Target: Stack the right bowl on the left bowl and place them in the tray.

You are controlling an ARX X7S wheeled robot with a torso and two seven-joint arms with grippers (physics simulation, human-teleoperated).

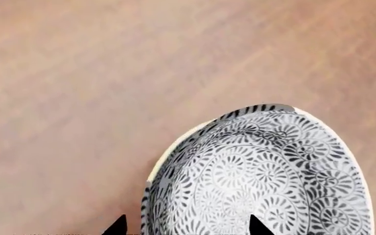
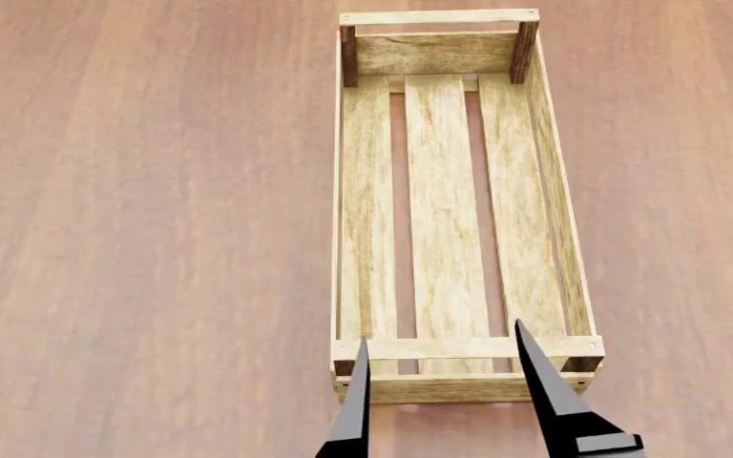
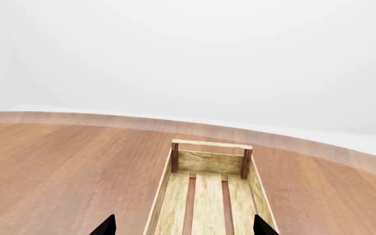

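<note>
Bowl [image 1: 260, 174] only in left wrist view, tray [image 2: 450, 205] elsewhere; both end effectors spread, empty.

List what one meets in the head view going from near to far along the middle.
Black gripper fingers, then the tray's near end wall, three bottom slats, the far end wall, and bare wooden table beyond.
</note>
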